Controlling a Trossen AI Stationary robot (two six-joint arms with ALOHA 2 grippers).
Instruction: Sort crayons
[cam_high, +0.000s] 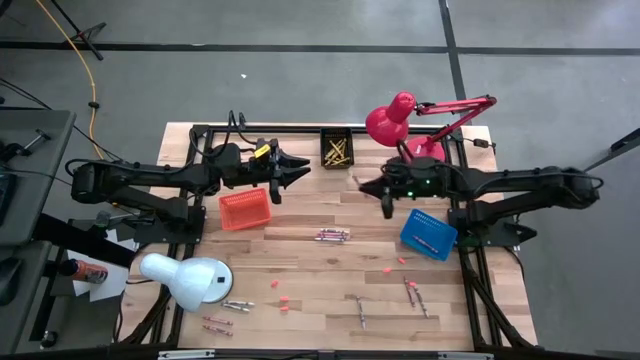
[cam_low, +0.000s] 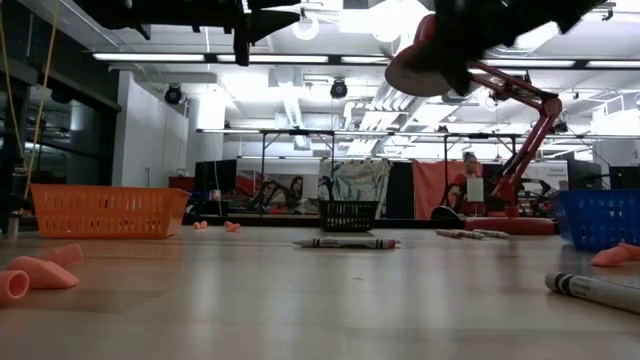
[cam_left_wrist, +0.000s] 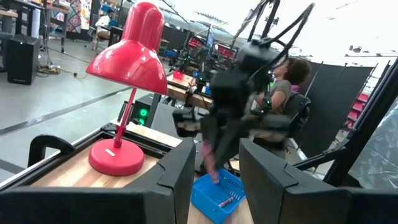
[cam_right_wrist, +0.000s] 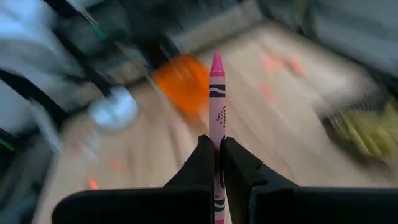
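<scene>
Pinched between the right gripper's (cam_right_wrist: 217, 152) two dark fingers, a slim pink wax crayon (cam_right_wrist: 216, 106) stuck out lengthwise, lifted above the wooden table (cam_high: 330, 285), probably heading for a handover, while the left gripper (cam_high: 285, 178) hovered part-open and empty.

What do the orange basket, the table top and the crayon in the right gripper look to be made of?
Orange basket: likely moulded plastic, with lattice walls.
Table top: wood, plank seams and grain, slight sheen.
Pink crayon: apparently wax in a printed paper wrap, bare tip; right gripper shut on it.
</scene>
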